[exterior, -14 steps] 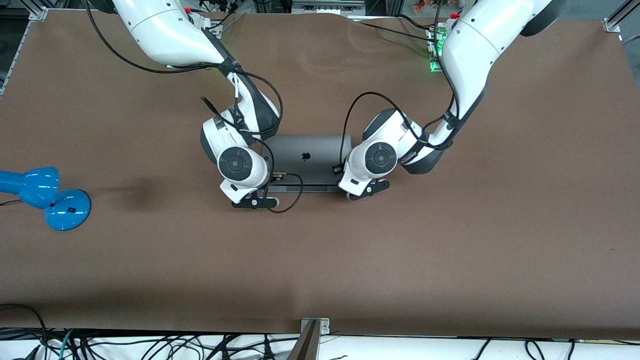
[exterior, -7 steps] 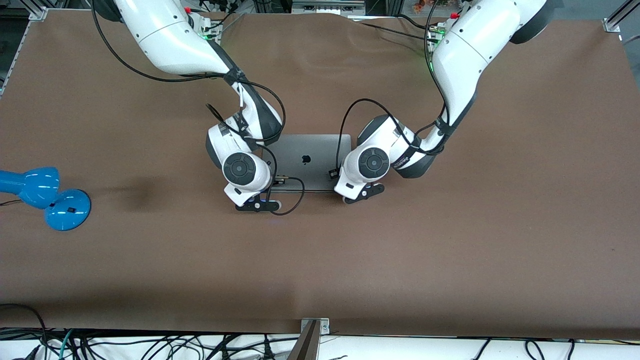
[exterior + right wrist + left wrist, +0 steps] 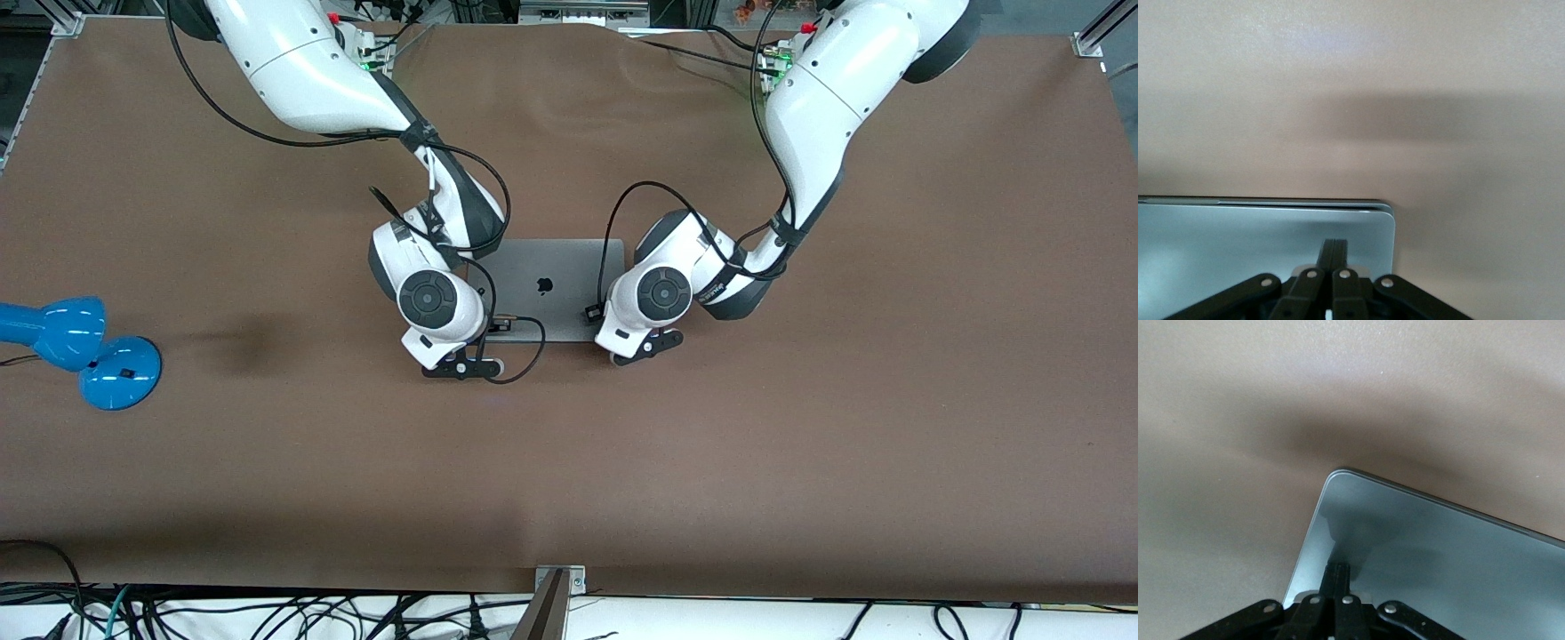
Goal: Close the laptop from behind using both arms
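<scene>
The space-grey laptop (image 3: 547,289) lies in the middle of the brown table (image 3: 800,444), its lid down flat with the dark apple logo facing up. My left gripper (image 3: 1338,568) is shut, its fingertips resting on the lid (image 3: 1438,560) near the corner toward the left arm's end. My right gripper (image 3: 1333,243) is shut, its fingertips on the lid (image 3: 1218,240) near the corner toward the right arm's end. In the front view both wrists (image 3: 662,295) (image 3: 429,302) hang over the laptop's ends and hide the fingers. The lid's edge sits almost flush on the base (image 3: 1271,201).
A blue desk lamp (image 3: 80,351) lies on the table at the right arm's end. Black cables (image 3: 520,342) loop from the wrists beside the laptop's front edge. A metal bracket (image 3: 553,604) and loose cables sit at the table's edge nearest the front camera.
The lid has come down over the base; the strip of base seen in front of it earlier is now covered. Both wrists have moved slightly inward and lower.
</scene>
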Controlling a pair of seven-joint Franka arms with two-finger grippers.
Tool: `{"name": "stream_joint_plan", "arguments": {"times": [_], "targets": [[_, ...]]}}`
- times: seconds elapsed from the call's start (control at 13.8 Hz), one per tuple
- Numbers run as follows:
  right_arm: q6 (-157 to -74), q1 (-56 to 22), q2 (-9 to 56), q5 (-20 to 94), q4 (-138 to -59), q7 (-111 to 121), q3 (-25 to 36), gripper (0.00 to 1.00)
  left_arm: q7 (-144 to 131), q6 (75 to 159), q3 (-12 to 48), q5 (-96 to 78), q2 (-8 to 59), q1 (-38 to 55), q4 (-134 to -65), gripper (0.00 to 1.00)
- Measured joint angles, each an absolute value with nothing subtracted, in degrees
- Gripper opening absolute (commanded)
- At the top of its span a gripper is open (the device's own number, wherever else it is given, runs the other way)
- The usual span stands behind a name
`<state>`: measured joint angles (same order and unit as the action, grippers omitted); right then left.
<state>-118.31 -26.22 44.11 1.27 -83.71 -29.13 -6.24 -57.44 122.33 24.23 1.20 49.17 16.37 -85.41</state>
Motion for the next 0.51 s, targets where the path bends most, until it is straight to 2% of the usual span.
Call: {"name": "stream_joint_plan", "arguments": {"times": [0.07,0.15,0.22,0.29,0.36,0.44,0.51], "targets": [[-118.66,-26.37,44.43,0.95,-83.71,-29.13,-6.24,0.00,-57.44,122.33,24.18,1.20,49.17,16.43,-85.39,0.00],[-119.42,-26.52,44.78,0.81,-83.71,-29.14,-6.24,0.00,-57.44,122.33,24.15,1.20,49.17,16.46,-85.39,0.19],[-119.99,-26.65,45.03,0.76,-83.71,-29.14,-6.24,0.00,-57.44,122.33,24.14,1.20,49.17,16.47,-85.38,0.79],[-120.18,-26.74,45.18,0.71,-83.65,-29.13,-6.24,0.08,-57.44,122.52,24.09,1.21,49.18,16.49,-85.31,1.00],[-120.23,-26.71,45.20,0.65,-83.42,-29.12,-6.24,0.82,-57.44,122.68,23.95,1.22,49.19,16.48,-85.19,1.00],[-120.16,-26.61,45.17,0.64,-82.86,-29.09,-6.22,1.00,-57.44,122.74,23.79,1.25,49.19,16.45,-85.01,1.00],[-119.88,-26.42,44.99,0.60,-81.93,-29.09,-6.17,1.00,-57.44,122.74,23.66,1.30,49.18,16.39,-84.76,1.00]]}}
